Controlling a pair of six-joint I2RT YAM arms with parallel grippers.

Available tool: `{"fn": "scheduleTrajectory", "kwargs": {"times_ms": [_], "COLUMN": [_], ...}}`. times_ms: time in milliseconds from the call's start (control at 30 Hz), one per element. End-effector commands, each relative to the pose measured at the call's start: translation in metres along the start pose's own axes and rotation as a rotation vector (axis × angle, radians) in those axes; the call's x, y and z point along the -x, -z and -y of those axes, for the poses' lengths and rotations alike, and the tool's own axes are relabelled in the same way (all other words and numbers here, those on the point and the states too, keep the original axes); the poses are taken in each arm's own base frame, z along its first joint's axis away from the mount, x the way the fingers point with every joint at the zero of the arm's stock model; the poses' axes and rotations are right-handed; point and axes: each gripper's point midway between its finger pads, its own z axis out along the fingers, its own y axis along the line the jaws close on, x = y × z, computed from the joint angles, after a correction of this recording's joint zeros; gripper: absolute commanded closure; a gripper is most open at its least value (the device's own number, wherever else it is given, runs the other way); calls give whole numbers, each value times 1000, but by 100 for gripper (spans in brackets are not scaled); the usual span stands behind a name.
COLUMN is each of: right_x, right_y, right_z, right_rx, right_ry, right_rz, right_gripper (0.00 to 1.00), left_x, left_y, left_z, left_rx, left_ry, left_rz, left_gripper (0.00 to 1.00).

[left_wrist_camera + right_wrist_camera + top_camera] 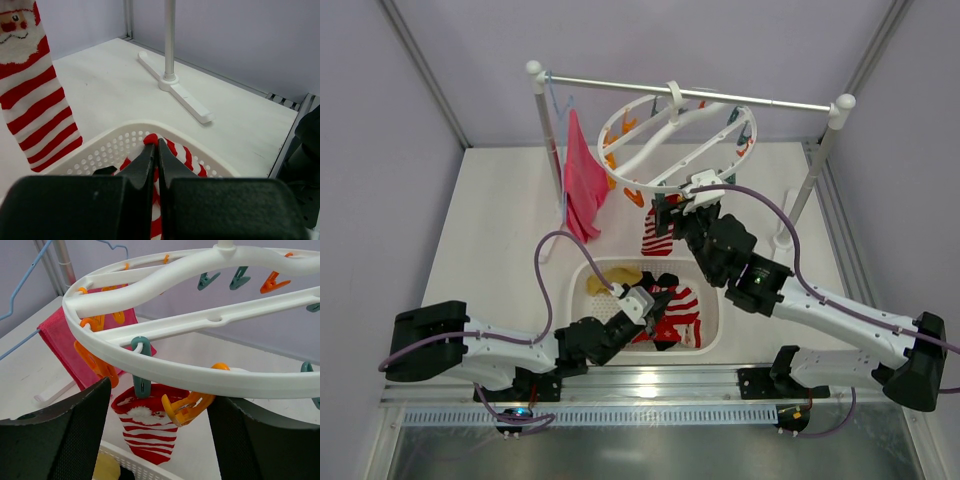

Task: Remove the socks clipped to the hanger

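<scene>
The white ring hanger [675, 140] hangs from the rail, its near rim filling the right wrist view [200, 372]. One red-and-white striped sock [658, 235] hangs from it, held by a teal clip [142, 365]; it also shows in the right wrist view [147, 435] and the left wrist view [35, 100]. My right gripper [670, 212] is open just below the ring, its fingers either side of that sock [160, 425]. My left gripper [655, 305] is shut on a second striped sock [172, 147] over the basket. A yellow sock [610, 282] and a black sock [665, 280] lie in the basket.
The white perforated basket [715, 335] sits between the arms. A magenta cloth [583, 180] hangs on a blue wire hanger at the rack's left post. The rack's right foot [175, 95] lies on the table. An orange clip [192, 407] hangs beside the teal one.
</scene>
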Motion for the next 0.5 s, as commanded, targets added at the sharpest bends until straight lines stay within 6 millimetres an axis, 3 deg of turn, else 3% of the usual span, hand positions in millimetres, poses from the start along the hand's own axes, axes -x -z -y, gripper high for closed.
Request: {"fn": "scheduleTrajectory", "kwargs": {"times_ms": [0, 267, 467], "right_x": [20, 23, 27], "right_y": [-2, 6, 21], "right_z": [1, -3, -5], "right_rx": [-7, 50, 118], "right_ry": [-46, -66, -86], "right_rz": [49, 58, 70], "right_gripper": [24, 20, 2], "left_x": [15, 17, 25], "left_y": [1, 6, 10], "left_z": [-2, -5, -9], "left_rx": [10, 12, 11], "left_ry": [22, 25, 10], "left_rz": [52, 57, 27], "left_gripper": [100, 100, 100]}}
